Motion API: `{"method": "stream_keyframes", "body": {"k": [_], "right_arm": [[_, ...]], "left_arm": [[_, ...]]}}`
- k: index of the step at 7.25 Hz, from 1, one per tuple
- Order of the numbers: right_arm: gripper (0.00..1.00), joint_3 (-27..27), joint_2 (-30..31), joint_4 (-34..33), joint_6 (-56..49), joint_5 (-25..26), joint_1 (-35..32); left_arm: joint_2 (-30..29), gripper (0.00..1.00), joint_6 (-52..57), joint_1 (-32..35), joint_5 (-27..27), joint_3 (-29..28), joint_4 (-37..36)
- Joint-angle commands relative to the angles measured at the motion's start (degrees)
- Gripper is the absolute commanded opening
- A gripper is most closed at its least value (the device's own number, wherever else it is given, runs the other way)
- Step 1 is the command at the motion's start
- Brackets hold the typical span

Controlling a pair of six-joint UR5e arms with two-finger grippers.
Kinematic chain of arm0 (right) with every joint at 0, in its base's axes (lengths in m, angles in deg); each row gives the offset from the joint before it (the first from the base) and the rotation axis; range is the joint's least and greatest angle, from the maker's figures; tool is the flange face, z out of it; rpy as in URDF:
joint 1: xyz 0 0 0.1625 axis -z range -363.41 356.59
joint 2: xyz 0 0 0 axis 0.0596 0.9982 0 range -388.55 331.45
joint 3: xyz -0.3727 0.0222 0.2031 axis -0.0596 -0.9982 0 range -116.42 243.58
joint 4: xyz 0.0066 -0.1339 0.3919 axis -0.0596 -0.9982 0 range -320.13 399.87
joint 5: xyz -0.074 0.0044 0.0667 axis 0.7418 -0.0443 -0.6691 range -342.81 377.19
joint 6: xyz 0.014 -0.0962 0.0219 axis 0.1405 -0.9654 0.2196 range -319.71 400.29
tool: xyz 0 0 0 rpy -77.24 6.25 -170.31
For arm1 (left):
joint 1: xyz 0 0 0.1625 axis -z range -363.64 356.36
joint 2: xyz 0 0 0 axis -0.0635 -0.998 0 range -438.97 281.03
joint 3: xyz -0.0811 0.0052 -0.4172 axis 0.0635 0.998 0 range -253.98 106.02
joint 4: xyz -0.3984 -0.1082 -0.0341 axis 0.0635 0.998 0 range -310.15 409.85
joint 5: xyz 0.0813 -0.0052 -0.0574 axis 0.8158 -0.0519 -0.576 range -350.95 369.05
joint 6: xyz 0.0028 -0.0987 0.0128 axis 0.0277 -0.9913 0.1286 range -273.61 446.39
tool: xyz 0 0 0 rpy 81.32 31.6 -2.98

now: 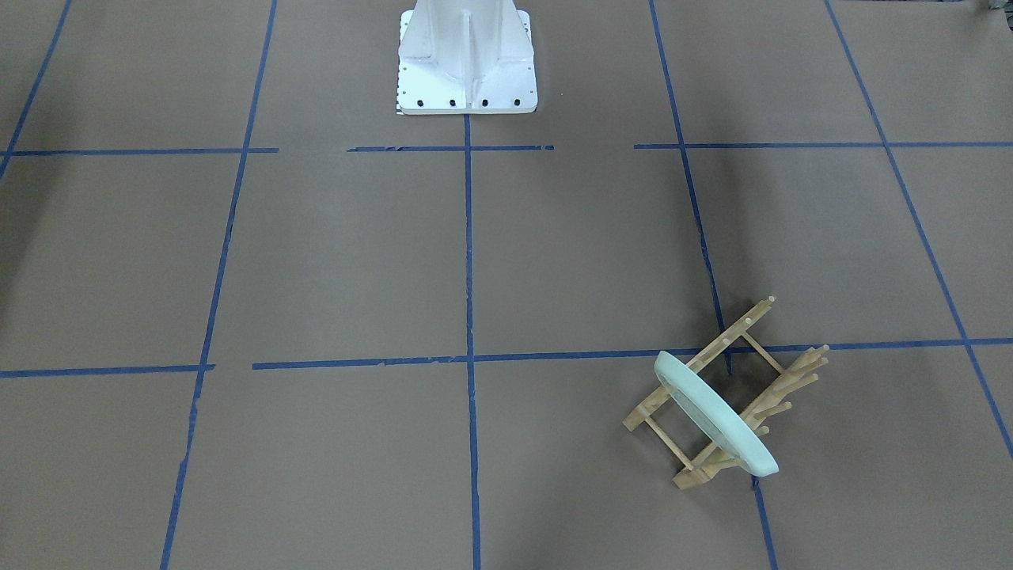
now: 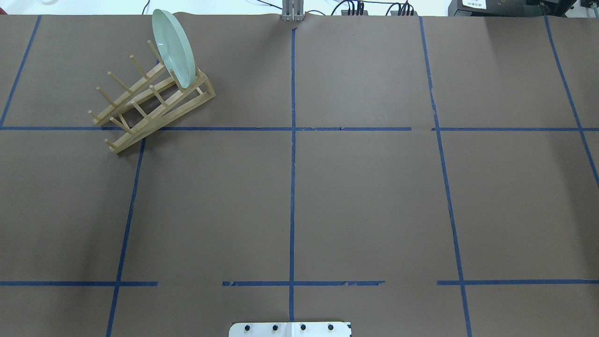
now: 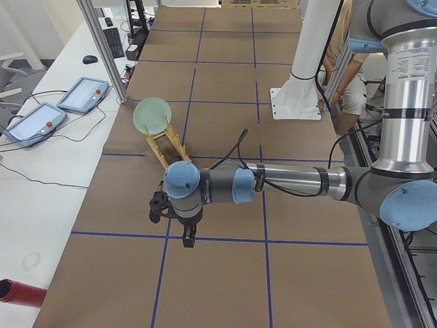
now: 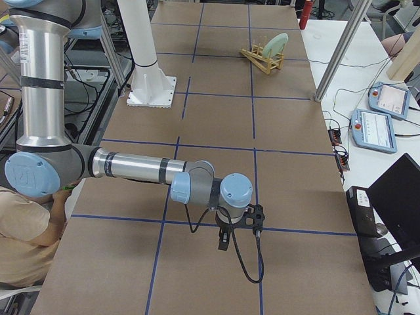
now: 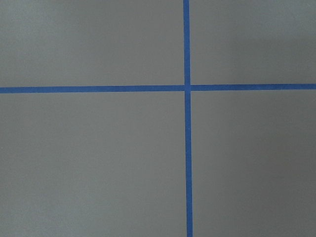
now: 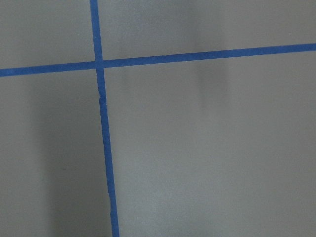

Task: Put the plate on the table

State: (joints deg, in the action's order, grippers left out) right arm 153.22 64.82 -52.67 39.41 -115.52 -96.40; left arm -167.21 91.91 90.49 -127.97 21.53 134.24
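The pale mint-green plate (image 1: 712,412) stands on edge in the end slot of the wooden peg rack (image 1: 791,380). In the overhead view the plate (image 2: 174,47) and rack (image 2: 140,107) are at the table's far left. The brown table (image 2: 365,196) has blue tape lines. My left gripper (image 3: 188,236) shows only in the exterior left view, well short of the plate (image 3: 151,115). My right gripper (image 4: 223,241) shows only in the exterior right view, far from the plate (image 4: 275,43). I cannot tell if either is open or shut. Both wrist views show only table.
The white pedestal base (image 1: 467,63) stands at the robot's side of the table (image 2: 290,329). Teach pendants (image 3: 82,94) lie on the white bench past the far edge. A person (image 4: 26,243) sits beside the right arm's base.
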Motion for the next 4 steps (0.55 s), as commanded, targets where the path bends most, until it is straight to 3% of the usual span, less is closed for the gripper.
{"method": "stream_keyframes", "body": {"k": [1, 4], "right_arm": [[1.0, 0.0, 0.1, 0.0, 0.0, 0.0, 0.0], [1.0, 0.0, 0.0, 0.0, 0.0, 0.0, 0.0]], "left_arm": [[0.3, 1.0, 1.8, -0.1, 0.1, 1.1, 0.8], [0.4, 1.0, 1.9, -0.1, 0.3, 0.9, 0.1]]}}
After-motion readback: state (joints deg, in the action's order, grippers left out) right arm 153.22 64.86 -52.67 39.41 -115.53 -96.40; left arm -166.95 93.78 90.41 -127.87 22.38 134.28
